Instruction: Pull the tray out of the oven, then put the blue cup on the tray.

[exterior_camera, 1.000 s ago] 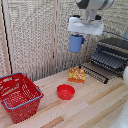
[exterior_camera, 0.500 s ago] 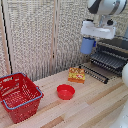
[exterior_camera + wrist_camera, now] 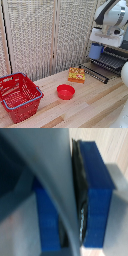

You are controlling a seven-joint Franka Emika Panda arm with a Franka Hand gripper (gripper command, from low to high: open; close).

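In the exterior view my gripper (image 3: 97,45) hangs under the white arm, shut on the blue cup (image 3: 95,52). The cup is held in the air just above the near end of the tray (image 3: 109,63), a dark wire rack that sticks out of the oven (image 3: 121,52) at the exterior view's right. Below the rack, the oven's dark door (image 3: 95,74) lies folded down onto the table. The wrist view is blurred: blue finger pads (image 3: 97,193) press on a pale, curved wall that looks like the cup (image 3: 57,173).
A red bowl (image 3: 65,91) sits on the wooden table in the middle. An orange-yellow block (image 3: 76,75) lies beside the oven door. A red basket (image 3: 20,95) stands at the exterior view's left. A slatted screen (image 3: 45,35) closes off the back.
The arm has carried the blue cup toward the exterior view's right, from above the orange block to just over the pulled-out tray.
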